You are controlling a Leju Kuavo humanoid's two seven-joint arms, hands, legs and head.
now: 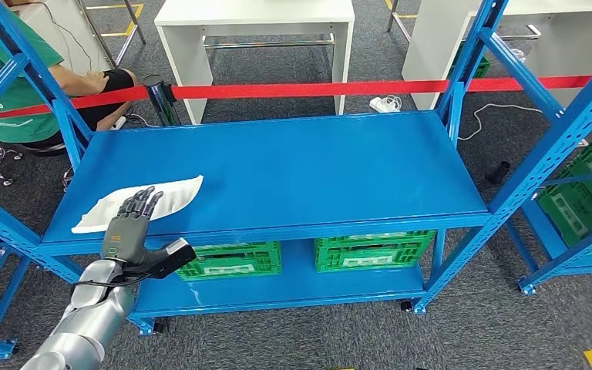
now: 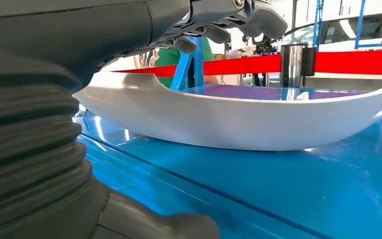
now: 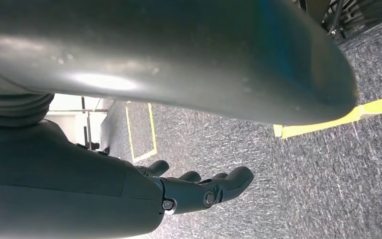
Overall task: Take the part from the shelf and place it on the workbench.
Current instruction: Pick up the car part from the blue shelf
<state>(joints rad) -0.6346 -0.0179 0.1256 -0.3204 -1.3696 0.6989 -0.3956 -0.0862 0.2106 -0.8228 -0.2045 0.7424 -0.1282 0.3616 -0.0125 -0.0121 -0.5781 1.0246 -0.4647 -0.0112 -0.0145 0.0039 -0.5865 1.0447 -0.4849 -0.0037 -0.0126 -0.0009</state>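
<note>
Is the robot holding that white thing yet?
Not yet. The left hand reaches over the near end of the white part, fingers above, thumb below. The right hand holds nothing.

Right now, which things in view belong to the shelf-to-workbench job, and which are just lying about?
Part of the job:
- white part, lying on the blue shelf
- left hand, fingers over the part, thumb below the shelf edge

Just lying about:
- green crates on the lower level
- red barrier tape
- white tables

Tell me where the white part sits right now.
In the head view the white part lies on the blue shelf's top deck, near its front-left corner, with the left hand reaching over its near edge.
</note>
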